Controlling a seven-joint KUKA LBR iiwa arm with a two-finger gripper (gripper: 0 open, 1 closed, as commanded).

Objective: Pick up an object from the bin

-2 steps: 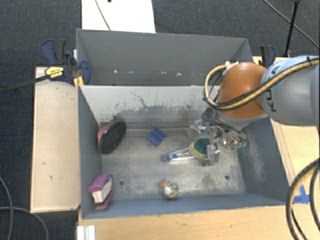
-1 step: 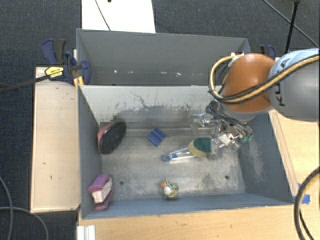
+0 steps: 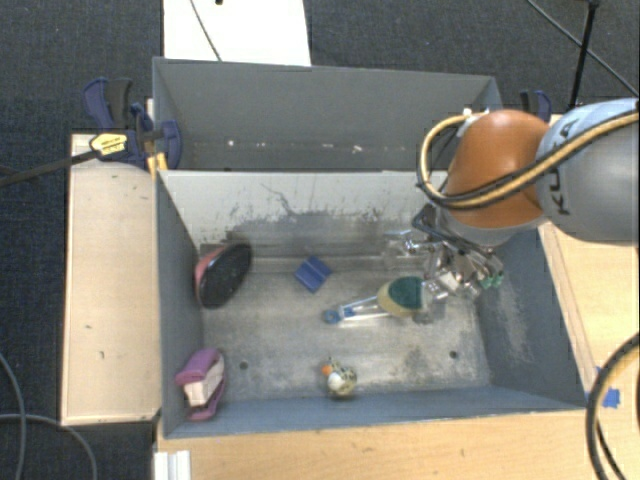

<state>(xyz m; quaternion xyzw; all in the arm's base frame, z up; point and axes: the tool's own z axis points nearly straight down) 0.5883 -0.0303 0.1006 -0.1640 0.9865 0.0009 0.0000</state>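
Green-headed brush (image 3: 405,295) with a blue handle lies right of the bin's (image 3: 320,118) middle, tool (image 3: 447,280) at its head; can't tell how wide it's set. Five things, one each: brush, blue block (image 3: 313,274), pink-black oval (image 3: 223,274) at the left wall, purple thing (image 3: 203,380) front-left, small ball (image 3: 340,378) at the front. Open floor between them.

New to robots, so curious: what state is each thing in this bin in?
Green round-headed scoop with clear blue handle: lying flat, head beside the end effector.
Black oval brush with pink rim: propped against left wall.
Small blue block: lying loose, alone.
Purple and pink plastic piece: front-left corner.
Small mottled ball: resting by front wall.
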